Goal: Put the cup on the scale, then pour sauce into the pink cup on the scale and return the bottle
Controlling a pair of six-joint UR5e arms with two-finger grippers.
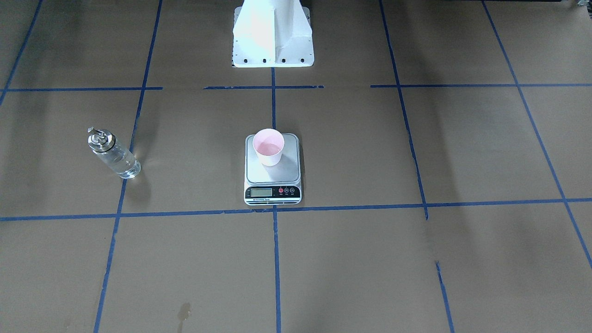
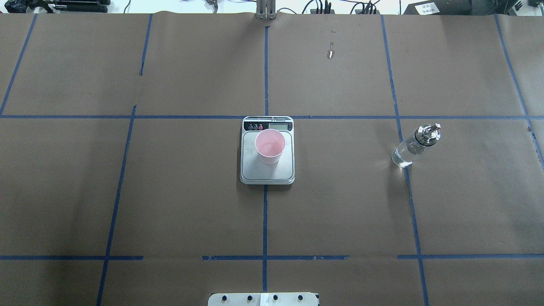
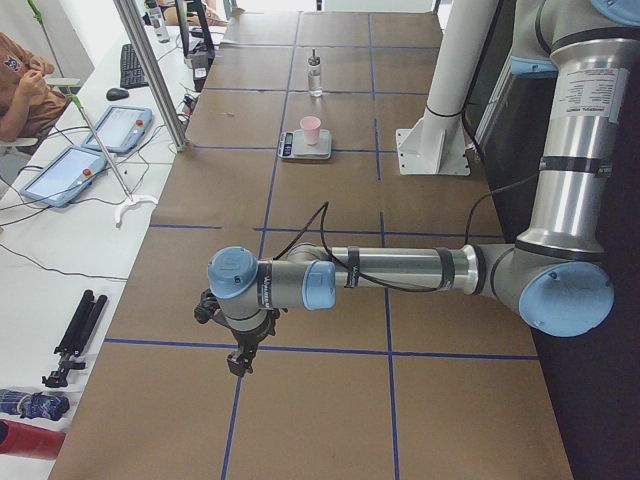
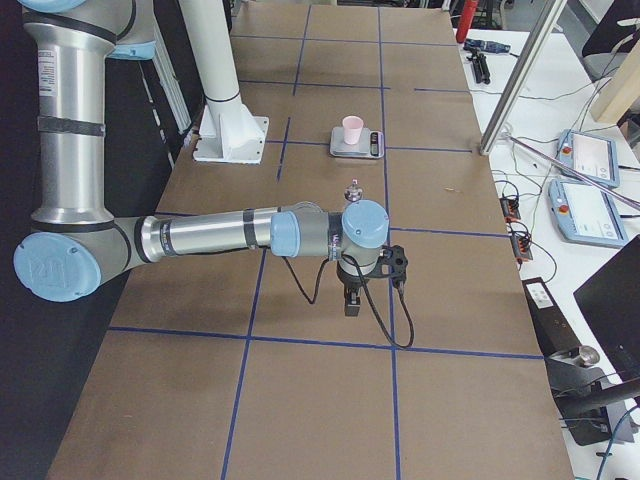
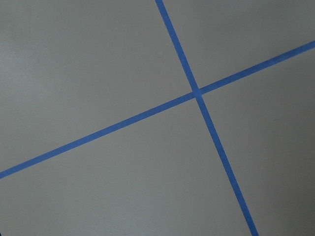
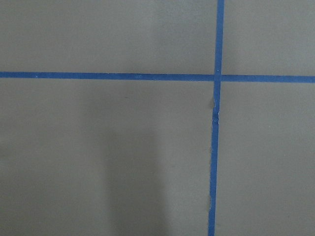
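The pink cup (image 1: 268, 147) stands upright on the scale (image 1: 273, 178) at the table's middle; it also shows in the overhead view (image 2: 269, 146) on the scale's platform (image 2: 267, 174). The glass bottle (image 1: 113, 155) with the metal spout stands upright on the robot's right side (image 2: 414, 146), clear sauce inside. Both arms are far from these, out at the table's ends. The left gripper (image 3: 240, 362) shows only in the exterior left view and the right gripper (image 4: 350, 305) only in the exterior right view, both pointing down over bare paper; I cannot tell whether they are open or shut.
Brown paper with blue tape lines (image 5: 197, 93) covers the table. The white robot pedestal (image 1: 273, 32) stands at the robot's edge. A side bench with tablets (image 3: 70, 175) and a seated person (image 3: 20, 80) lies beyond the far edge. A small stain (image 1: 184, 311) marks the paper.
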